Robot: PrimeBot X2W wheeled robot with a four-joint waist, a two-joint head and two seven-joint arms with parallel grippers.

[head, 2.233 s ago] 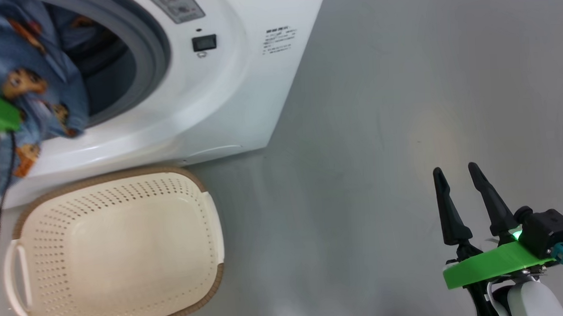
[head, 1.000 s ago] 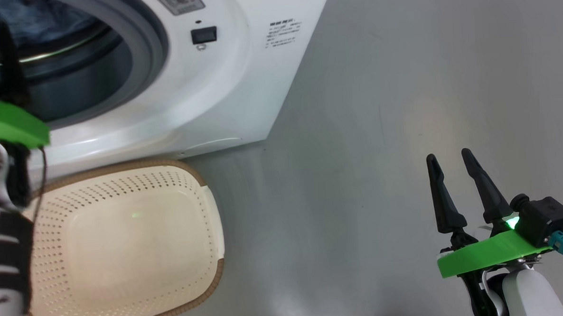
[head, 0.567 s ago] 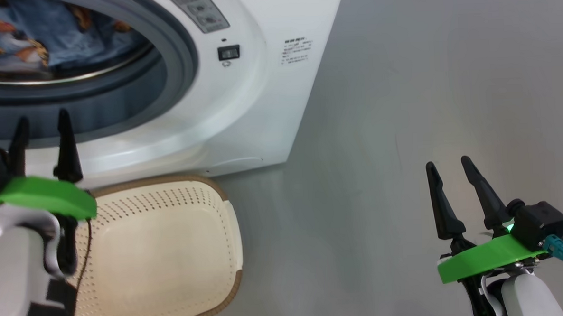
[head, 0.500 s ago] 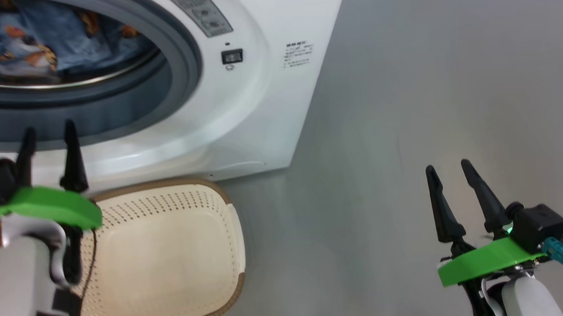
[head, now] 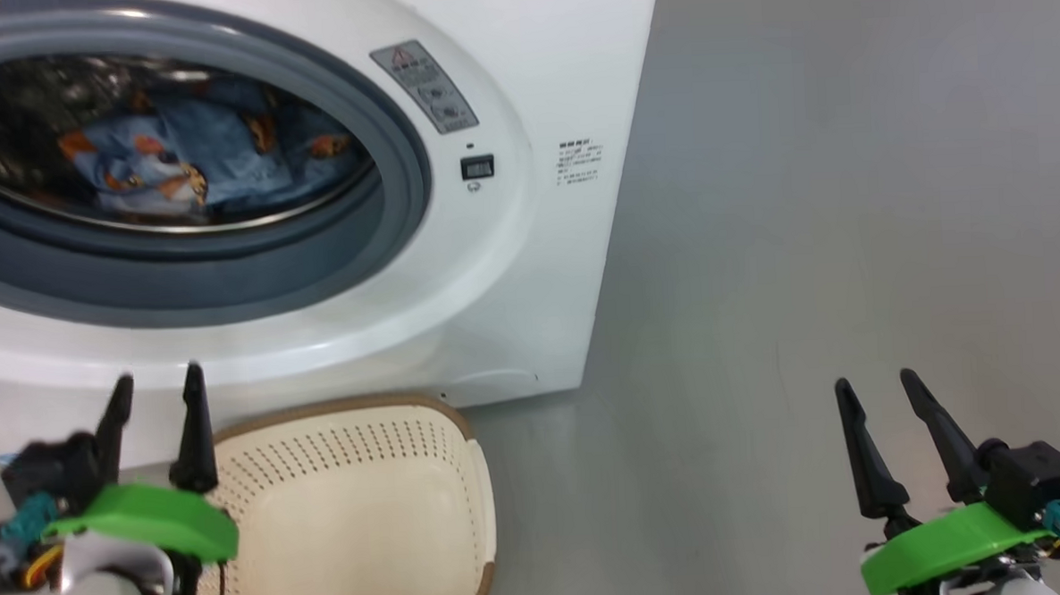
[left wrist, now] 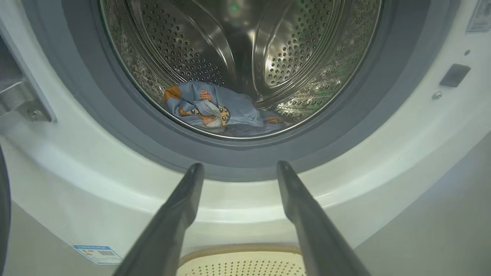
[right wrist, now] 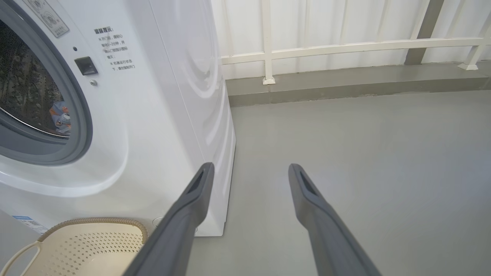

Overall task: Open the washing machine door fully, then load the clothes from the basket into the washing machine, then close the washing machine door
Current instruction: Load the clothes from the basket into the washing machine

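Note:
The white washing machine (head: 511,271) stands with its round opening uncovered, and the clothes (head: 193,169), blue with orange bears, lie in the steel drum (left wrist: 291,57). A dark curved sliver (left wrist: 3,214) at the left wrist view's edge looks like the washing machine door, swung aside. The cream basket (head: 351,511) sits on the floor against the machine's front, its inside bare. My left gripper (head: 156,385) hangs open and holds nothing, over the basket's left rim, pointing at the opening. My right gripper (head: 875,379) is open over bare floor to the right.
Grey floor (head: 802,187) stretches to the right of the machine. A white railing (right wrist: 345,48) and a low kerb run along the back wall. A metal hinge bracket (left wrist: 23,107) sits left of the opening, and a blue label (left wrist: 98,253) marks the machine's lower corner.
My left gripper let the clothes go in the drum and drew back out, down to the basket's left rim. The head camera tilted up and shifted. The right arm kept its pose.

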